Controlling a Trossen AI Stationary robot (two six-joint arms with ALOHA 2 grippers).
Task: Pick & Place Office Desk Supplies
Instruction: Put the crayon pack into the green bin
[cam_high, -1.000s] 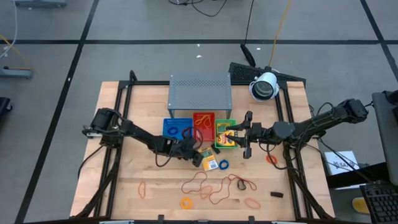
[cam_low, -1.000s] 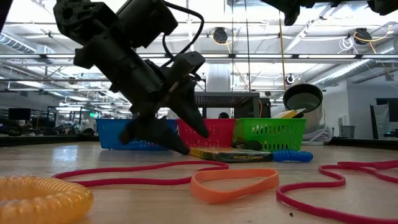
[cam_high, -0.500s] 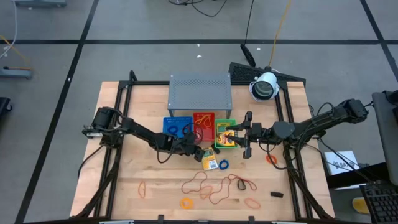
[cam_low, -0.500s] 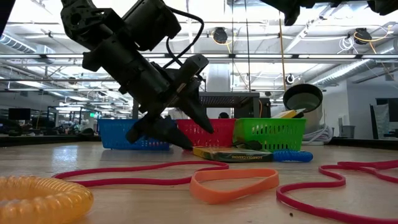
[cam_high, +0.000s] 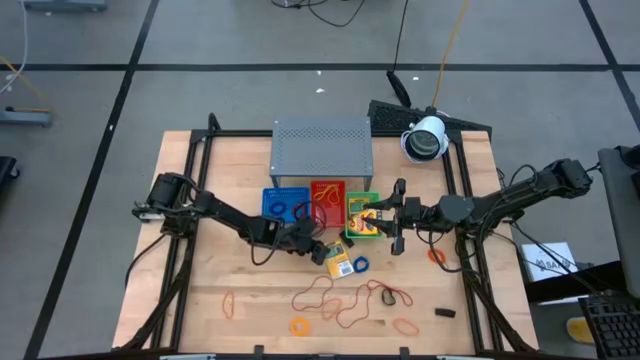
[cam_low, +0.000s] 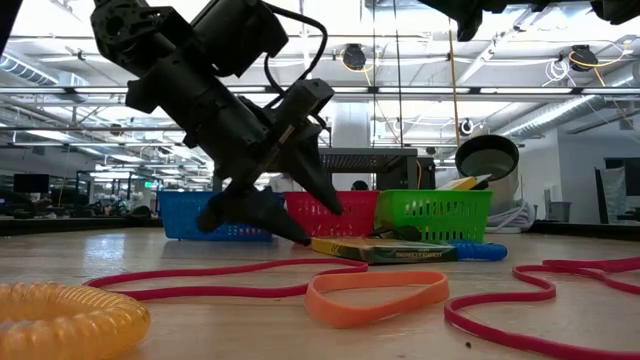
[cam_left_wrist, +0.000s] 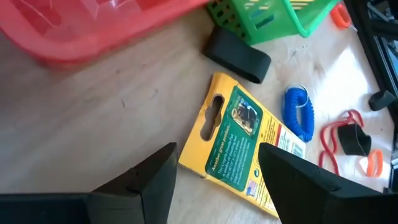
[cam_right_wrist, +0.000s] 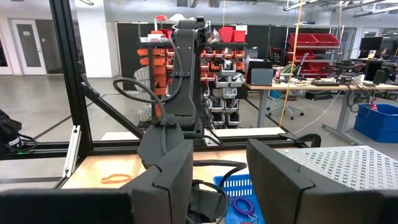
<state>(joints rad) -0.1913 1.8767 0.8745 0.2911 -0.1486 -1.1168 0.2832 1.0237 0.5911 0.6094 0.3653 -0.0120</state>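
Left gripper (cam_left_wrist: 214, 180), fingers spread and empty, hangs just over the near end of the yellow-and-green packet (cam_left_wrist: 245, 144), lying flat beside the green tray (cam_left_wrist: 267, 18); its long axis runs away diagonally. Right gripper (cam_high: 397, 229) waits, open, over that tray.

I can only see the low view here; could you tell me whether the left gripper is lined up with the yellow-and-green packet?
Observer: Nearly. From above, the left gripper sits just beside the packet, on the side toward the left arm, with its jaws open and a fingertip pushing against it.
Operator: Thank you. Is anything crowding the packet?
Observer: The left wrist view shows a black piece lying between the packet's hang-hole end and the green tray.
Operator: And where is the right gripper?
Observer: The right gripper hangs at the green tray's edge on the right arm's side, jaws open and empty.
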